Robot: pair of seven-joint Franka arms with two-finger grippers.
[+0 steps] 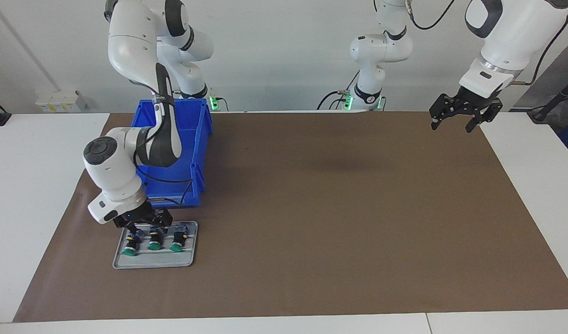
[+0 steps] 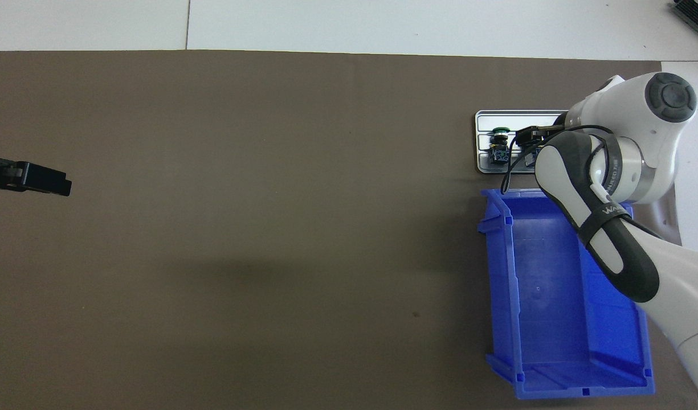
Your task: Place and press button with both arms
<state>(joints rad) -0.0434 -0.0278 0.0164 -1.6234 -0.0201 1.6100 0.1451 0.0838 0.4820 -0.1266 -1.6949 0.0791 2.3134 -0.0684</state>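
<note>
We saw three buttons (image 1: pixel 154 239) lying on a grey tray (image 1: pixel 155 262) beside the blue bin (image 1: pixel 198 153). The right gripper (image 1: pixel 143 228) was lowered over them; its fingers were open. The left gripper (image 1: pixel 454 121) hung with fingers spread, waiting.

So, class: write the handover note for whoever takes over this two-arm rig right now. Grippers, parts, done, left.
Right gripper: down at the flat grey tray, fingers open above a small green-capped push-button; nothing gripped yet.
Left gripper: open, waiting in the air over the left arm's end of the brown mat.
Parts: three buttons in the tray, beside the blue plastic bin, farther from the robots.
Done: nothing placed.
Left: grip, lift, place, press.
</note>
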